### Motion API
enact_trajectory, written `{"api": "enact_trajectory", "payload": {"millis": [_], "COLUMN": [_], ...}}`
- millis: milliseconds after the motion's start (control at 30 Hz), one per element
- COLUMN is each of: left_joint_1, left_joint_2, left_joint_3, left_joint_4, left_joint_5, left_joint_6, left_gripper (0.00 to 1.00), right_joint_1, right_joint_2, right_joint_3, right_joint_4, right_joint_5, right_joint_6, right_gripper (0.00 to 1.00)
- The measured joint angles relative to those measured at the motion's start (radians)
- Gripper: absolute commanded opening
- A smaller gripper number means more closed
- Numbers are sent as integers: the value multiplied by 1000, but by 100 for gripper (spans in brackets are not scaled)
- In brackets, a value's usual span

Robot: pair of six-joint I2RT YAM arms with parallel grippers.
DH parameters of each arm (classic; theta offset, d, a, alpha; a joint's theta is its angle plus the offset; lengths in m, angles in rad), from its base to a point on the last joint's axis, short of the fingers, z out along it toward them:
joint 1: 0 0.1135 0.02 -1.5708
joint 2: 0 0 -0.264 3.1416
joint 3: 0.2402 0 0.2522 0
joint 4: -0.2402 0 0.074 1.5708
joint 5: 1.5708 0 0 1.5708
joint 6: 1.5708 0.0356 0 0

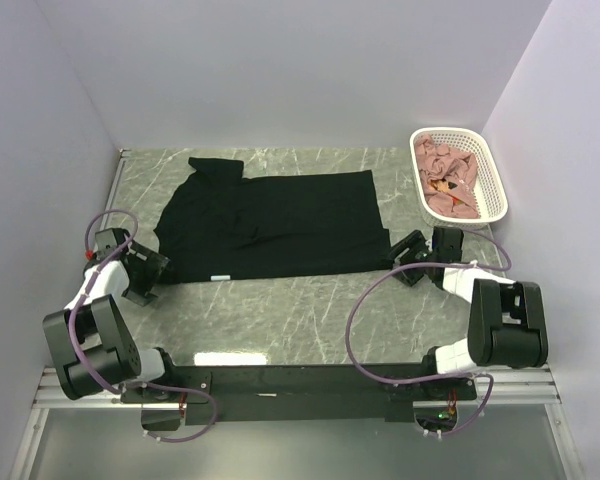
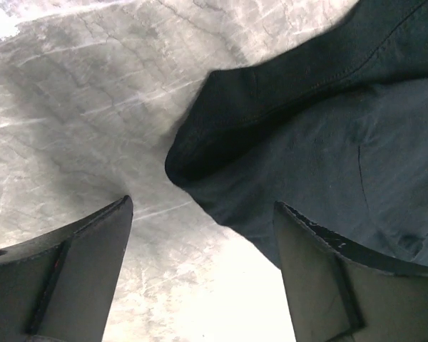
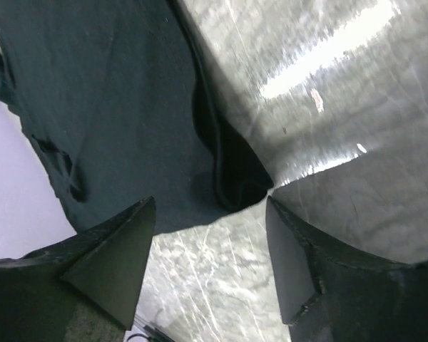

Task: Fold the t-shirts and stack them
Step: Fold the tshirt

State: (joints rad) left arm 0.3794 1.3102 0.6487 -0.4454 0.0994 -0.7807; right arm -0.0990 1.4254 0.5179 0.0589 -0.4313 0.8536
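Observation:
A large black t-shirt [image 1: 270,225] lies spread flat on the marble table [image 1: 280,320], collar towards the left. My left gripper [image 1: 160,272] sits low at its near-left corner and stands open. In the left wrist view the black t-shirt [image 2: 328,142] has its folded corner just ahead of the left gripper [image 2: 203,204], and the right finger overlaps the cloth. My right gripper [image 1: 398,252] is open at the near-right corner. There the black t-shirt [image 3: 114,107] ends in a curled corner just ahead of the right gripper [image 3: 210,201]. Pink t-shirts [image 1: 448,178] lie crumpled in the basket.
The white lattice basket [image 1: 460,132] stands at the back right corner, close behind the right arm. White walls close off the table on the left, back and right. Bare marble lies between the shirt's near hem and the arm bases.

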Motion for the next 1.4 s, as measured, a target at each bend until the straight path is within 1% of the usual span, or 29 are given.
{"api": "enact_trajectory", "payload": {"millis": [133,267,300,367,400,433,500,667,700,767,800,900,1000,1133,1267,1300,1367,1400], "left_joint_1": [1,11,13,18,20,21,23,25,25,25,25,25,25,25,27,29,38,44], "left_joint_2": [18,34,38,51,59,64,77,116,122,131,134,135,135,126,67,49,18,3], "left_joint_3": [0,5,6,13,16,19,23,43,47,49,50,52,53,51,14,7,-2,-7], "left_joint_4": [15,19,19,22,23,22,25,28,30,34,35,35,33,18,-28,-55,-105,-122], "left_joint_5": [0,-7,-10,-13,-15,-15,-19,-16,-15,-11,-8,-5,-6,-13,-39,-48,-52,-51], "left_joint_6": [-3,-8,-7,-11,-11,-11,-13,-18,-18,-17,-18,-18,-18,-26,-39,-46,-57,-63], "left_gripper": [75,68,63,58,55,49,44,24,20,16,11,5,1,1,1,1,1,1], "right_joint_1": [-1,-2,-2,-2,-2,-2,-2,-2,-2,-2,-2,-2,-2,-3,-16,-24,-37,-43], "right_joint_2": [25,36,38,40,40,40,42,44,45,45,45,47,47,46,19,8,-11,-19], "right_joint_3": [0,2,5,7,8,11,19,41,45,52,55,63,71,79,79,79,78,78], "right_joint_4": [37,35,27,13,-1,-14,-47,-102,-112,-128,-134,-151,-170,-195,-248,-269,-307,-326], "right_joint_5": [-6,3,10,27,37,48,69,96,100,103,106,110,119,128,152,161,173,179], "right_joint_6": [18,26,27,27,25,22,19,9,6,-2,-6,-16,-31,-47,-70,-78,-91,-97], "right_gripper": [64,52,45,38,29,26,20,12,9,6,3,0,0,0,0,1,6,12]}}
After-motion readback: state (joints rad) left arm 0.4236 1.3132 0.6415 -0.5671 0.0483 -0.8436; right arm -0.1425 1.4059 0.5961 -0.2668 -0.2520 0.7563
